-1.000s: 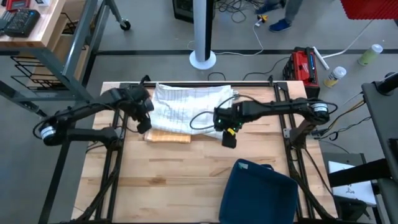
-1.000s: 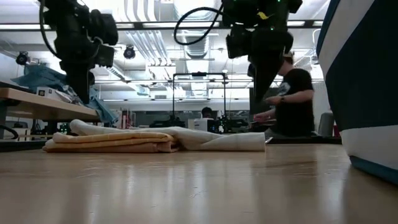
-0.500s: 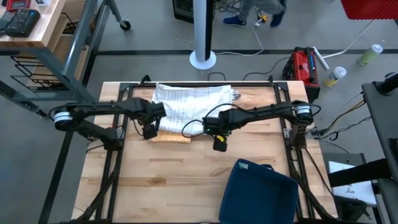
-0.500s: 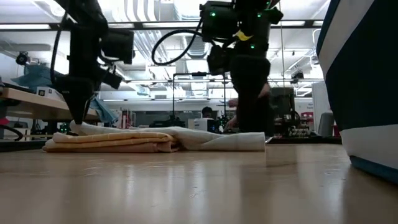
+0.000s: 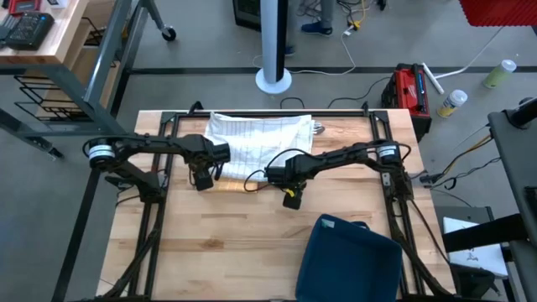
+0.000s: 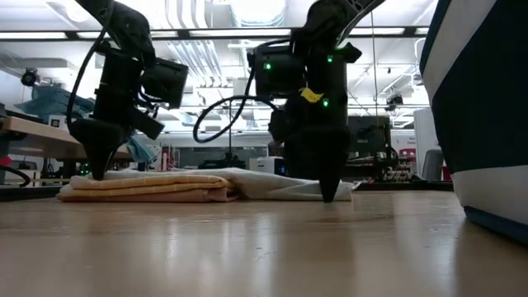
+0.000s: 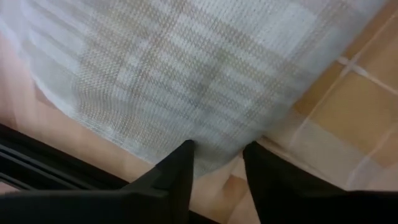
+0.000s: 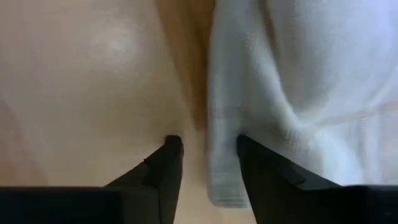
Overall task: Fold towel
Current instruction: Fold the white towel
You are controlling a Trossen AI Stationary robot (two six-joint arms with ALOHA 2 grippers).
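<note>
The white checked towel (image 5: 256,143) lies flat on the far middle of the table, with a tan band (image 5: 228,185) along its near edge. In the low view it is a low heap (image 6: 206,185). My left gripper (image 5: 203,179) points down at the towel's near-left corner, open, its fingers on either side of the cloth's edge (image 7: 214,155). My right gripper (image 5: 289,198) points down at the near-right corner, open, with the towel's white edge (image 8: 221,177) between its fingers. My left gripper comes from above with its fingers (image 7: 180,163) astride the towel's corner edge; whether they touch the cloth I cannot tell. My right gripper comes from above at the towel's right end (image 6: 327,191); the white edge lies beside one finger (image 8: 252,155), touching or not I cannot tell.
A dark blue bin (image 5: 348,258) stands at the near right of the table and fills the low view's right side (image 6: 483,107). Bare wood (image 5: 218,243) lies near and to the left of it. Black arm frames run along both sides of the table.
Both grippers have come down onto the towel's near edge. The left one has moved mainly down and tipped over until it points down. The right one has moved toward the table's left and near edge. The towel has stayed put.
</note>
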